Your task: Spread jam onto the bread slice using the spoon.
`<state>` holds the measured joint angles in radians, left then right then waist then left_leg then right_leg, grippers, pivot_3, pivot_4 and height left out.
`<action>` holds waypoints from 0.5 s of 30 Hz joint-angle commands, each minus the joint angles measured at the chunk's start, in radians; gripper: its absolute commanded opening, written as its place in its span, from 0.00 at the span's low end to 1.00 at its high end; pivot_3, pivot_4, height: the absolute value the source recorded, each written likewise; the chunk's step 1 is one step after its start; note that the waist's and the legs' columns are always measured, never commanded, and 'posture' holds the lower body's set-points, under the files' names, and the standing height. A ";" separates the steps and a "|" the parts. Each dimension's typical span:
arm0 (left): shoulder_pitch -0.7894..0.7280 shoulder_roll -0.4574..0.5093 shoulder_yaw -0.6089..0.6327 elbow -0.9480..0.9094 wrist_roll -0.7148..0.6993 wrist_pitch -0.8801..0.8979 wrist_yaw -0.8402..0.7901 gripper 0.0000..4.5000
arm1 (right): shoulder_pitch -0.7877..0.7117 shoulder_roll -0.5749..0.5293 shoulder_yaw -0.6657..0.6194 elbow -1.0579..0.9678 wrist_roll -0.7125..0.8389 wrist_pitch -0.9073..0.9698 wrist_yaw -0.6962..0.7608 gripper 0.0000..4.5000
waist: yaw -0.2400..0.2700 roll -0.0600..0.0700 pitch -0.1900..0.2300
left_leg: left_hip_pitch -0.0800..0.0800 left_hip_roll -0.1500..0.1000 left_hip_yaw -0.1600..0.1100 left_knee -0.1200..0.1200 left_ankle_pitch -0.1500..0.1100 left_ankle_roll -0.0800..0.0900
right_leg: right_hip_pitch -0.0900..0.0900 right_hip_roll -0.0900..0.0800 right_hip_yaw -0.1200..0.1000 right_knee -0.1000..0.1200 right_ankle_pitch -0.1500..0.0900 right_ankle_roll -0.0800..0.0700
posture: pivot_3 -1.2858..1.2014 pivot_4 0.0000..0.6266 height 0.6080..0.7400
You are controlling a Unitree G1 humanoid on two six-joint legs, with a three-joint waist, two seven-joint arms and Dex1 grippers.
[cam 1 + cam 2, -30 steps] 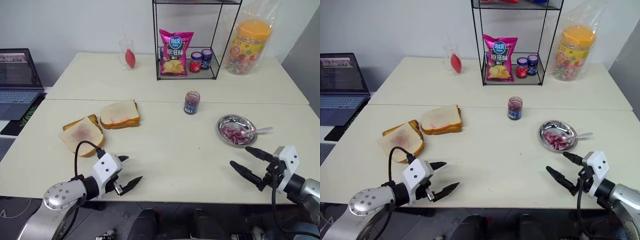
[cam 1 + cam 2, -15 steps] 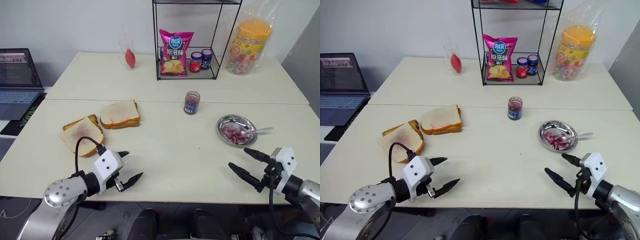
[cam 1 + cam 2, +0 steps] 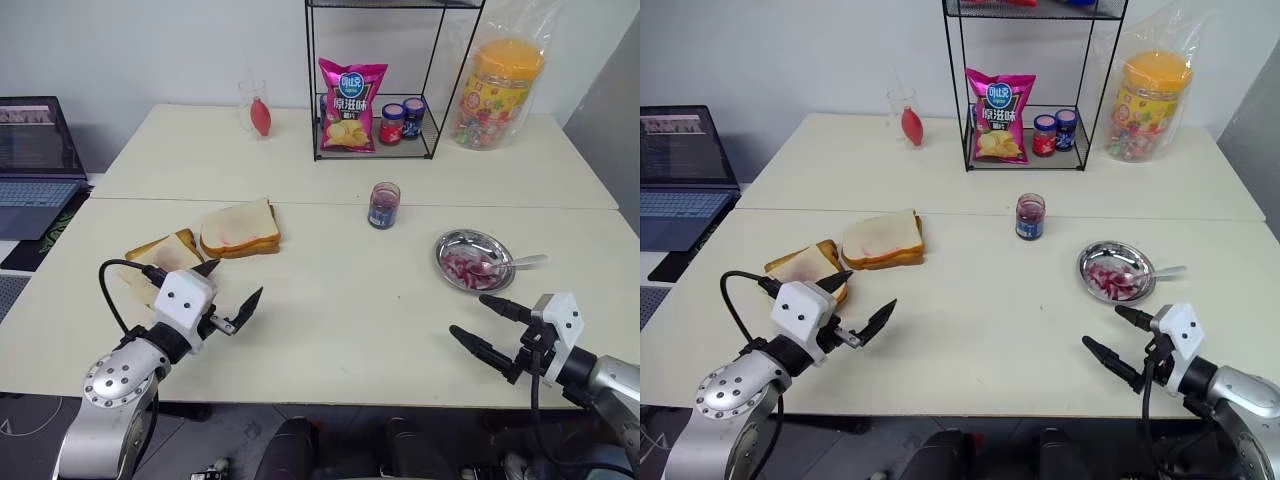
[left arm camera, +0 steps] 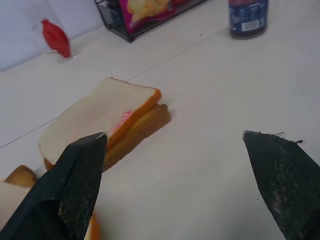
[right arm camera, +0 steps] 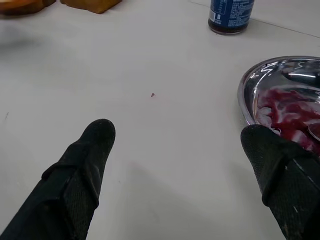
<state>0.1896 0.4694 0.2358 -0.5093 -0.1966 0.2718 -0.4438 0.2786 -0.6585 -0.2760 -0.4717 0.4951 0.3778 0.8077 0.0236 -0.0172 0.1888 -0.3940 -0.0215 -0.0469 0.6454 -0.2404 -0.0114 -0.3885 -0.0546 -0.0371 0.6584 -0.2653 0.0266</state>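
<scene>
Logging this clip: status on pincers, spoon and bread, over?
Both pincers open, empty: left by bread slice, right short of the dish. Spoon rests in dish. Jam jar mid-table, nothing blocking.

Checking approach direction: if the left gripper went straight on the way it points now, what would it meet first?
Probably the two-slice sandwich: the open left gripper points toward it, with bare table between. Depth is hard to judge.

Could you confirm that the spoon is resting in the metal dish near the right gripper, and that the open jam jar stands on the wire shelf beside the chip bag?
Not quite. The spoon does rest in the metal dish near the right gripper, but the open jam jar stands on the table in front of the wire shelf, not on it. The left eye view shows this.
</scene>
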 commanded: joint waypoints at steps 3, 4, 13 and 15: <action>-0.068 -0.090 0.193 -0.004 -0.051 0.083 0.210 1.00 | -0.068 -0.022 0.015 -0.071 0.055 0.029 0.015 1.00 | 0.000 -0.001 0.000 | 0.001 0.000 -0.001 0.000 0.000 0.000 | 0.000 0.000 -0.001 0.001 0.000 0.000 | 0.52 0.24 1.00; -0.091 -0.107 0.233 0.011 -0.071 0.120 0.251 1.00 | -0.080 -0.028 0.022 -0.079 0.063 0.043 0.017 1.00 | 0.000 -0.001 0.000 | 0.001 0.000 -0.001 0.001 0.000 0.000 | 0.001 0.000 -0.001 0.001 0.001 0.000 | 0.52 0.24 1.00; -0.234 -0.123 0.437 0.136 -0.249 0.341 0.383 1.00 | -0.252 -0.101 0.114 -0.139 0.157 0.197 0.035 1.00 | 0.000 -0.005 -0.002 | 0.000 -0.001 -0.002 0.002 0.000 0.000 | 0.001 0.001 -0.002 0.001 0.001 0.001 | 0.52 0.24 1.00; -0.259 -0.126 0.473 0.182 -0.298 0.381 0.398 1.00 | -0.334 -0.091 0.139 -0.139 0.197 0.249 0.017 1.00 | -0.001 -0.005 -0.002 | 0.000 -0.001 -0.002 0.002 0.000 0.000 | 0.001 0.001 -0.002 0.002 0.002 0.001 | 0.52 0.24 1.00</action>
<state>-0.0514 0.3374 0.6608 -0.3451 -0.4509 0.6259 -0.0651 -0.0016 -0.7471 -0.1440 -0.5709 0.6390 0.5847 0.8397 0.0224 -0.0221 0.1872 -0.3932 -0.0221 -0.0485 0.6472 -0.2399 -0.0118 -0.3879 -0.0540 -0.0385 0.6604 -0.2632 0.0279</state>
